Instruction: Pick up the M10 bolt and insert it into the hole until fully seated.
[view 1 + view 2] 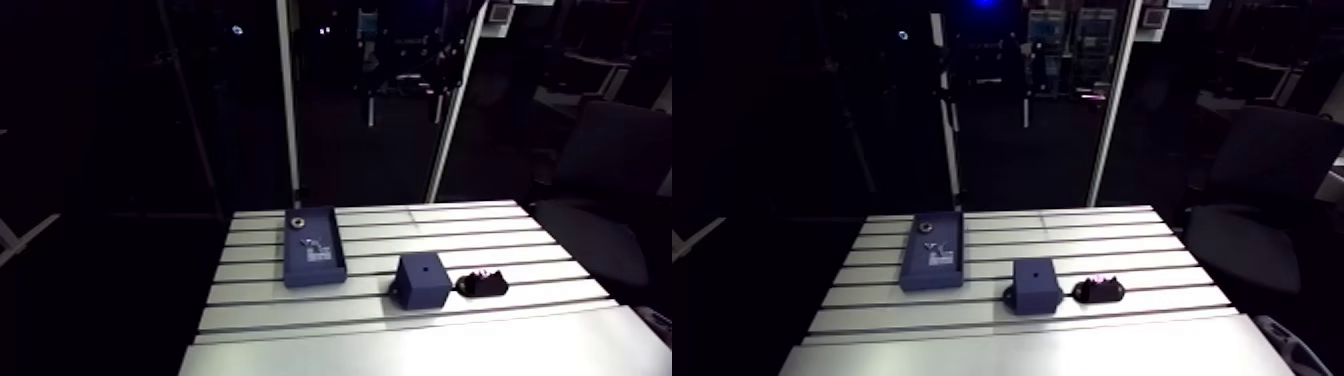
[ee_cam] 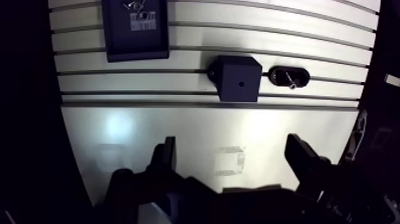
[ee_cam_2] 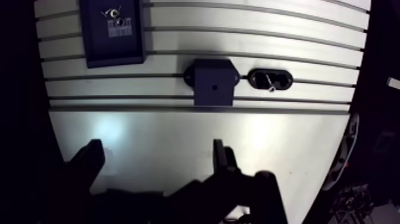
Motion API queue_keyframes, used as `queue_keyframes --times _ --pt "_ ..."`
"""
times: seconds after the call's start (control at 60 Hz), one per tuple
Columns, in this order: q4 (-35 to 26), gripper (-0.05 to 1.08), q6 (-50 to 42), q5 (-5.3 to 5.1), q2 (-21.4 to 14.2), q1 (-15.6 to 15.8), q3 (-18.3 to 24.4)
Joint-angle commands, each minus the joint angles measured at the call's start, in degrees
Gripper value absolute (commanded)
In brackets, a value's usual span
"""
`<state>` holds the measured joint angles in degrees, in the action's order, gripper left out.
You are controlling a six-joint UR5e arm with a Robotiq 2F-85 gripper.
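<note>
Wrist view, first: we found the black two-finger gripper (image 2: 232, 143) hanging over a bare stretch of the slotted aluminium table (image 2: 149, 128). Its fingers were spread wide and nothing was between them. Ahead of it stood a dark blue block (image 2: 238, 77) with a small round hole (image 2: 241, 84) in its upper face. Just beside the block lay a black oval holder (image 2: 289, 77), and in it we made out the silvery M10 bolt (image 2: 288, 78), lying slanted. Farther ahead, well apart from the block on its other side, sat a dark blue rectangular tray (image 2: 136, 44) holding a white label (image 2: 139, 22) and a few small metal pieces (image 2: 136, 5). In the arm view we saw the block between tray and holder.
</note>
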<state>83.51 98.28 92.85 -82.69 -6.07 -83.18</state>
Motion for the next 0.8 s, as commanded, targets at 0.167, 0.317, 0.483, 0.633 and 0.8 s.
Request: queue_keyframes --times 0.167,0.317,0.483,0.633,0.8 --pt "0.89 0.01 0.29 0.01 -0.06 -0.08 -0.27" --pt "1.25 0.01 0.36 0.08 -0.13 -0.16 -0.43" --pt "2.53 0.01 0.45 0.09 -0.14 -0.92 -1.20" --pt "4.40 0.01 0.80 0.09 -0.48 -2.73 -2.84" --pt "9.23 0.01 3.58 0.36 -0.92 -5.65 -6.05"
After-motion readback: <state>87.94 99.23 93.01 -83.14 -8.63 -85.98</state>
